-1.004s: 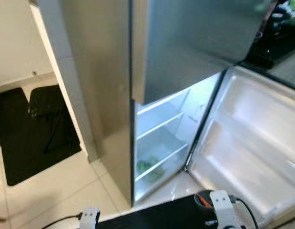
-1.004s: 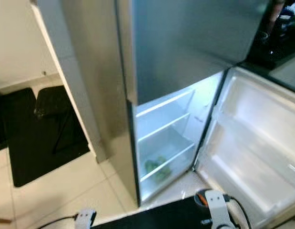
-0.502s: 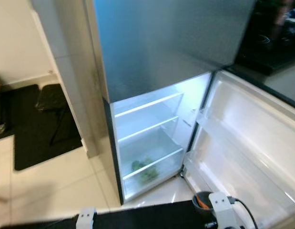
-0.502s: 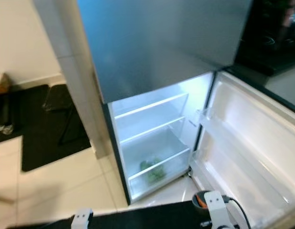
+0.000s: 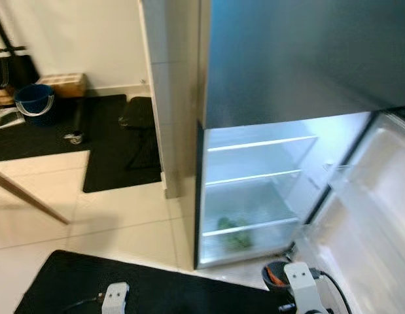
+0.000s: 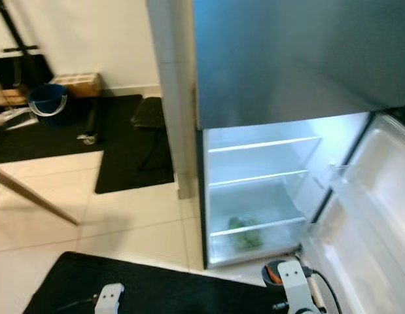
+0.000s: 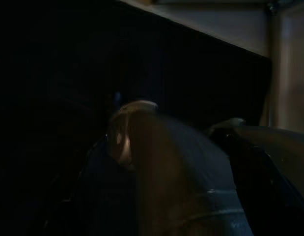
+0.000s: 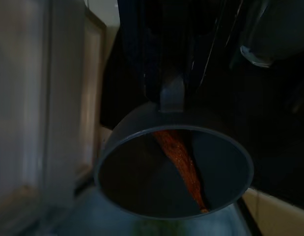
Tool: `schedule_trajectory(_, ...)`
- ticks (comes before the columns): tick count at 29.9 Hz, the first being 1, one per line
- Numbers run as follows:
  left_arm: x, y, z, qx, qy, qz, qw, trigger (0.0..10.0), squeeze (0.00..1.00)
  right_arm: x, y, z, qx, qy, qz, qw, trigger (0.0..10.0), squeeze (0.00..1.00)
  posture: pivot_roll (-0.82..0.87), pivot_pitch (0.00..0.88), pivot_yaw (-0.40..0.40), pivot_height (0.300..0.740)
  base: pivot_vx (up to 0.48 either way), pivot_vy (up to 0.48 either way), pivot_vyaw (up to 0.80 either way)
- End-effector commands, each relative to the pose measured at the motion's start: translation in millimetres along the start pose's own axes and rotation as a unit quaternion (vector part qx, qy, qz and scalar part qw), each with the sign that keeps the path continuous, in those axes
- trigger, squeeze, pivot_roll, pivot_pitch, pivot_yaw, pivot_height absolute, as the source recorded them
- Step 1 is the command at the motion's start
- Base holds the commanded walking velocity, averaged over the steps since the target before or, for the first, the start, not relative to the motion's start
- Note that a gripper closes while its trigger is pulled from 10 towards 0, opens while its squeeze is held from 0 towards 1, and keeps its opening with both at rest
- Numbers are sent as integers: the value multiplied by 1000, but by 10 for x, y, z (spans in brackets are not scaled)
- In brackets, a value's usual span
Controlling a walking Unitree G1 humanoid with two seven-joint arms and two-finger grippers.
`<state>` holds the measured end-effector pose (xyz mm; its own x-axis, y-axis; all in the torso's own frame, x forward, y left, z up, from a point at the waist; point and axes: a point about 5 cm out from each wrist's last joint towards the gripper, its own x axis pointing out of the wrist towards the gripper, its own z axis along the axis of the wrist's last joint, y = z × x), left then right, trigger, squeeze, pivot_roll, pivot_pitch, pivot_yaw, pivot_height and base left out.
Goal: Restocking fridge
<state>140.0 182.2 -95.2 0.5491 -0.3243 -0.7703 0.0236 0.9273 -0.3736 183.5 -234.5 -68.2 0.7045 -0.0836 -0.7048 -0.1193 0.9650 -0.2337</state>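
at the lower right of the head views: the right gripper (image 8: 171, 96) carries a dark grey cup (image 8: 174, 169) low beside the robot, its fingers pinching the cup's handle at the near side.
cup contents: one orange strip, probably a carrot (image 8: 181, 164), leans inside the cup from the pinched side down to the far wall; its long axis runs away from the fingers.
cup in head view: the round mouth with the orange inside shows at the bottom edge (image 5: 276, 275), just left of the white right wrist.
fridge (image 5: 300, 59): the lower compartment is lit and its door (image 5: 372, 216) is swung out on the robot's right.
shelves: two glass shelves (image 5: 254, 178) run across the compartment, and the bottom bin holds leafy greens (image 5: 235, 237).
key relation: the open compartment lies ahead of and above the cup, slightly to the robot's left of the right gripper; the open door stands just right of that arm.
nearer arm: the right, judged by where it stands and by its load.
left gripper: its wrist view is very dark; i cannot tell how its fingers are set.
floor to the left: a black mat (image 5: 120, 163), and a blue bucket (image 5: 33, 103) near the wall.
judgement: the cup is not yet in the fridge; the reach needs to go forward and up with the cup's mouth kept level.
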Motion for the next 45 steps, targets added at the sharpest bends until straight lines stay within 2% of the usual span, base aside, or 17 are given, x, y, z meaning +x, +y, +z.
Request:
schedule_trajectory(1, 6, -1, 13, 7, 4, 0, 1000, 10000, 0, 4, -7, 10, -2, 0, -4, 1000, 10000, 0, 58, 5, -23, 740, 0, 0, 0)
schedule_trajectory(10, 11, -23, -5, 9, 7, -6, 1000, 10000, 0, -4, 1, -24, 3, 8, -1, 1000, 10000, 0, 58, 3, -23, 740, 0, 0, 600)
schedule_trajectory(19, 10, -34, -22, 10, 10, -13, 1000, 10000, 0, -29, -9, -96, -5, 20, -10, 1000, 10000, 0, 61, 6, -24, 740, 0, 0, 0)
schedule_trajectory(25, 18, -63, -42, 3, 17, -25, 1000, 10000, 0, -32, -10, -109, -7, 23, -7, 1000, 10000, 0, 58, 0, -29, 740, 0, -457, 0)
schedule_trajectory(38, 35, -102, -72, -10, 19, -24, 999, 10000, 0, -61, -31, -187, -25, 39, -10, 999, 10000, 0, 58, 0, -32, 740, 0, 0, 0)
schedule_trajectory(45, 32, -102, -108, -11, 27, -19, 999, 10000, 0, -107, -30, -324, 2, 70, -27, 997, 10000, 0, 63, 0, -36, 740, 0, 0, 0)
